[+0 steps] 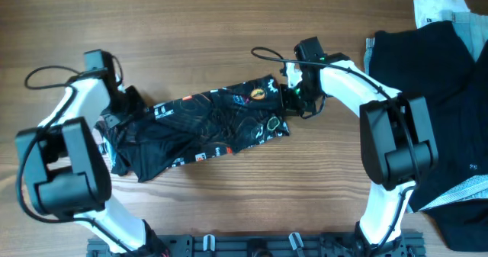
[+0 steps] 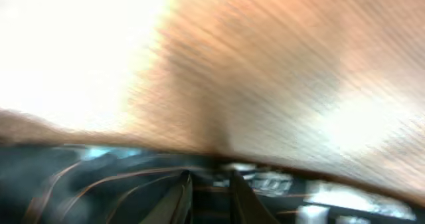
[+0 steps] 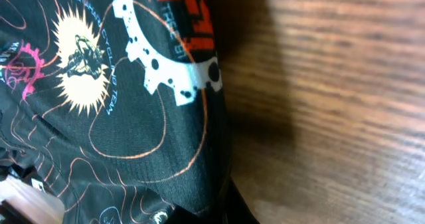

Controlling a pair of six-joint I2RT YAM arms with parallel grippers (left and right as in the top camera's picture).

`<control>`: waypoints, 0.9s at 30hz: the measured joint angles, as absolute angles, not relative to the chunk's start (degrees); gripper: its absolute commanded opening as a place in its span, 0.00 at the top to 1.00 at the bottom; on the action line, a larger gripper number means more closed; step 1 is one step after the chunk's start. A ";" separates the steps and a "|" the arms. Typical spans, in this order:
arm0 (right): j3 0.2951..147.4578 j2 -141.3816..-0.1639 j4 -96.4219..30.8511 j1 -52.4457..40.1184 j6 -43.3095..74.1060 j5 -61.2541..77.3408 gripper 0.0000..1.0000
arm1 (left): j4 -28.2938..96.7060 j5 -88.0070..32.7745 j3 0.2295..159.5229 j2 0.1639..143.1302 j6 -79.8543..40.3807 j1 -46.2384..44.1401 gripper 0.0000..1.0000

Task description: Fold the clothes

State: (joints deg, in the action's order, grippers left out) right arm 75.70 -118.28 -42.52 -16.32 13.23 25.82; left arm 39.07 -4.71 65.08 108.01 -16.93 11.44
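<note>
The black T-shirt [image 1: 206, 123] with thin orange contour lines and colourful patches lies in a long, bunched band across the middle of the table. My left gripper [image 1: 126, 104] is at its left end. In the blurred left wrist view its fingers [image 2: 209, 197] are close together with the T-shirt [image 2: 99, 184] between them. My right gripper [image 1: 293, 97] is at the shirt's right end. In the right wrist view the T-shirt [image 3: 119, 117] with its gear and sun patches runs down into the jaws [image 3: 222, 211], which are shut on its edge.
A pile of other clothes lies at the right edge of the wooden table [image 1: 229, 28]: a black garment [image 1: 427, 97], a white one [image 1: 438, 9] behind it and a grey striped one [image 1: 465, 192] in front. A black cable [image 1: 267, 55] loops near the right arm.
</note>
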 measured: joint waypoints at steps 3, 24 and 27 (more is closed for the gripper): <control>75.70 -118.26 -40.73 -16.29 13.21 25.45 0.96 | 36.29 -7.53 65.12 108.38 -16.91 8.54 0.77; 78.35 -116.38 -55.68 -15.09 8.25 -0.25 0.53 | 70.67 -7.70 70.54 101.14 -15.81 14.74 0.43; 78.30 -112.16 -56.60 -15.11 8.25 -0.16 0.53 | 66.13 -4.58 65.71 101.14 -15.94 14.74 0.17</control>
State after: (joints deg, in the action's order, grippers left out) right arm 78.30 -112.16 -56.60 -15.11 8.25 -0.16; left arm 66.13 -4.58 65.71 101.14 -15.94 14.74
